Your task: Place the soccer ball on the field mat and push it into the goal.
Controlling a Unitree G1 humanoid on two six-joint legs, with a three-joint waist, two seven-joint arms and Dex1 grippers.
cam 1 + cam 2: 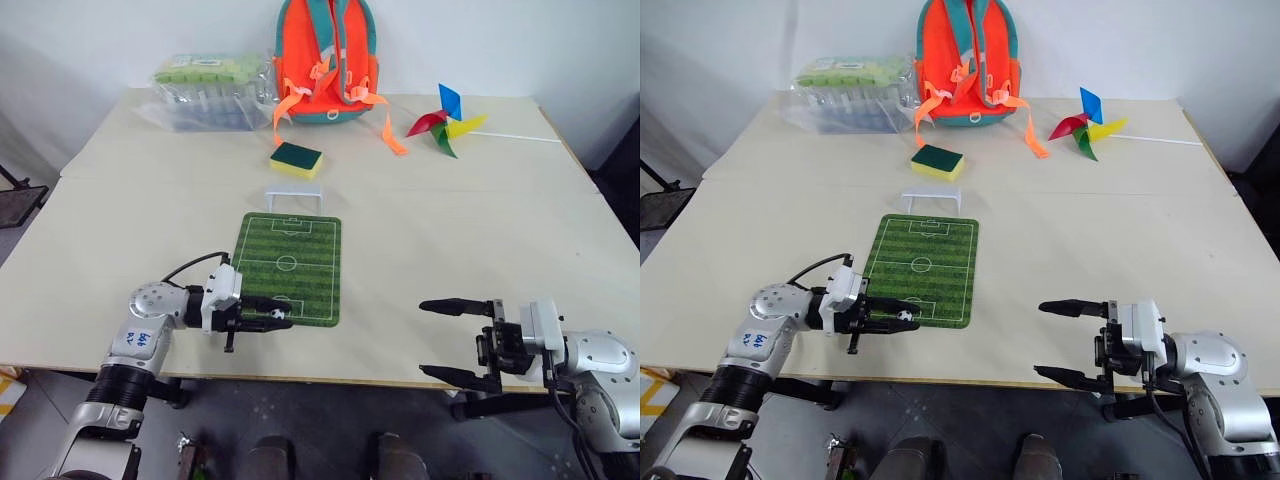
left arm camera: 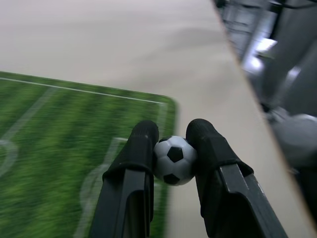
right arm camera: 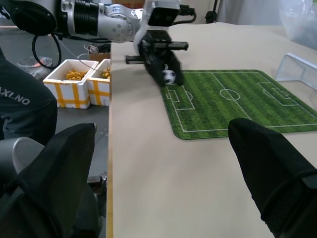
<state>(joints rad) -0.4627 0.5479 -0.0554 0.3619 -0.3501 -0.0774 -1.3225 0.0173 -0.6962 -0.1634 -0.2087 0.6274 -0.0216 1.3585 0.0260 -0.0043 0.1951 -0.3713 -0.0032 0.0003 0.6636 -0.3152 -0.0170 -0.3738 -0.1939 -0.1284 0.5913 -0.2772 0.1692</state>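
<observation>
One tiny white soccer ball (image 2: 173, 159) with black patches, pinched in left gripper (image 1: 272, 319), right gripper (image 1: 447, 339) spread wide, empty.

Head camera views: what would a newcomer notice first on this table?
First the orange backpack standing at the table's far edge, with the coloured pinwheel lying to its right. Nearer, the green field mat lies with the white goal at its far end, and the left gripper holds the soccer ball over the mat's near corner.

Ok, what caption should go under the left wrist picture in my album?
Left gripper pinching the soccer ball over the near corner of the field mat.
</observation>
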